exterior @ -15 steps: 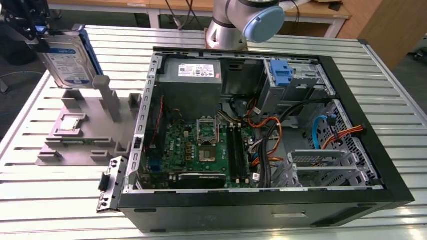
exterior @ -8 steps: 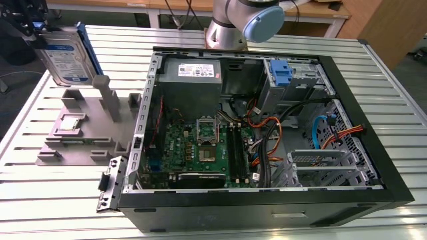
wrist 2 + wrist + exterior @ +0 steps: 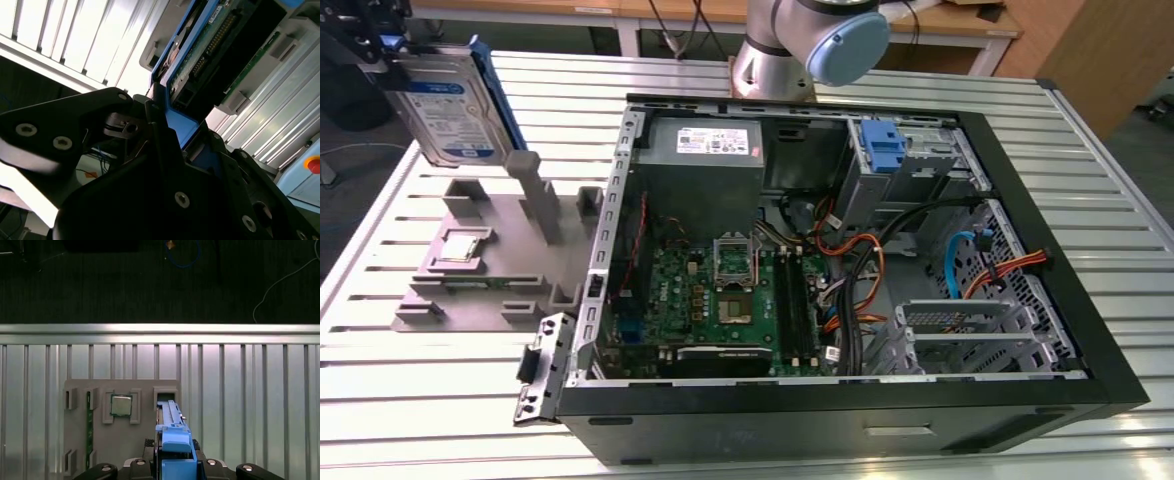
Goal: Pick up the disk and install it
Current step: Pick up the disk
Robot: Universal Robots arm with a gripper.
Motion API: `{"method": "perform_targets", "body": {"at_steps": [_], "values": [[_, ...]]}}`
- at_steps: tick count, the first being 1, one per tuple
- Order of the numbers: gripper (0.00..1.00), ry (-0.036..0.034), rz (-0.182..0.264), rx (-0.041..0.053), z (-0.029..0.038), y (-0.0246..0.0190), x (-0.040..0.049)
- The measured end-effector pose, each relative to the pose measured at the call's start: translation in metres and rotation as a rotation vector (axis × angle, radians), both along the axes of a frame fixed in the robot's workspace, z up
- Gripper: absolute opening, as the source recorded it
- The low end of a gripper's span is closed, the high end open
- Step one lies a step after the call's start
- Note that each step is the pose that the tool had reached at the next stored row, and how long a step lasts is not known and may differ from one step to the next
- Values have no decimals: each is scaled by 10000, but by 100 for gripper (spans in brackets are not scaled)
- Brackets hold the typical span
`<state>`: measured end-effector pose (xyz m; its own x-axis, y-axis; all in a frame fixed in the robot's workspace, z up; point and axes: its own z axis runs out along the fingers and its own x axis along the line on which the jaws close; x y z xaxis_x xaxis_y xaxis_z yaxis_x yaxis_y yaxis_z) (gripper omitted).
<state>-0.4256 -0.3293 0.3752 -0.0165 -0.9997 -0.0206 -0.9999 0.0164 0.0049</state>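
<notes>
Tool [image 3: 390, 52] clenched on the disk [image 3: 450, 110], a flat silver hard drive in a blue plastic carrier, hanging edge-down in the air. Beneath is the slatted aluminium surface [image 3: 427, 400], carrying the open black computer case [image 3: 854, 420] and, beside it, the grey moulded fixture [image 3: 467, 300] under the disk. Pick-up looks done. Installing, I'd judge, calls for squaring the carrier to a drive bay.
</notes>
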Motion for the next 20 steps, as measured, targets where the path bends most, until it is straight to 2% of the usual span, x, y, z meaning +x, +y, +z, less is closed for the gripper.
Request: {"method": "perform_targets", "body": {"at_steps": [3, 13, 20], "values": [[37, -2, -1, -1, 22, 0, 0], [37, 0, -1, -3, 32, 0, 0], [37, -1, -1, -3, 75, 0, 0]]}}
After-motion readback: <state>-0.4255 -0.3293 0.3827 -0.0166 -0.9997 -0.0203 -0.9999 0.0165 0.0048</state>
